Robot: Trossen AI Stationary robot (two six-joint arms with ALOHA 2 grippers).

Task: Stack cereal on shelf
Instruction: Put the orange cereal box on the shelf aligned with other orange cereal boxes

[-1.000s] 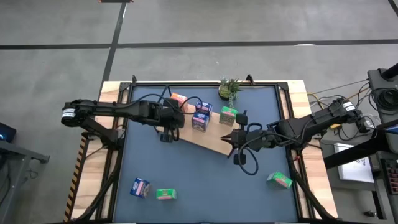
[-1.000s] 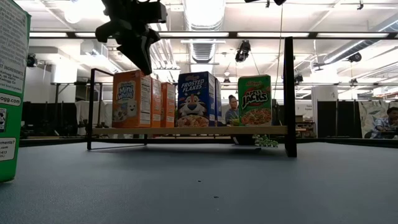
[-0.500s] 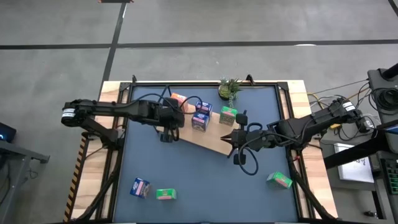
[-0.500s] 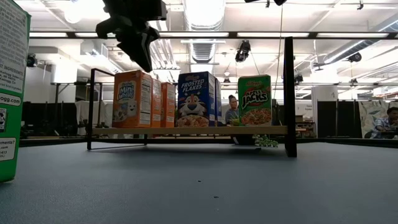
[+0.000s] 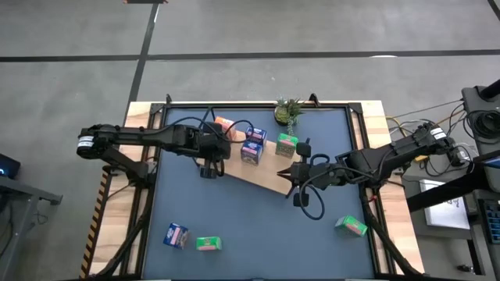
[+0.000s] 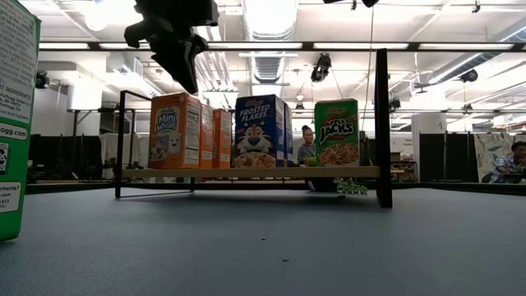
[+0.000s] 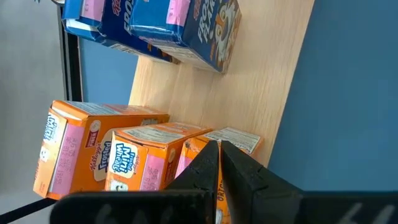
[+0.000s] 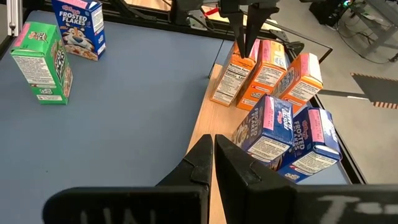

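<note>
Nothing has shifted: the left gripper (image 7: 219,163) hangs pinched shut above the orange-red boxes (image 7: 118,160) standing upright on the light-wood shelf (image 7: 249,93), right gripper (image 8: 213,155) likewise closed, empty.

It was a big robot lab or workshop hall. The ceiling (image 6: 271,33) had bare pipes and bright lamps, the floor (image 5: 258,47) was grey concrete, and cables (image 5: 461,156) and machines stood beside the table (image 5: 250,211).

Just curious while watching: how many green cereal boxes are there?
3: one green box on the shelf, one beside the loose blue box, one near the right arm.
</note>
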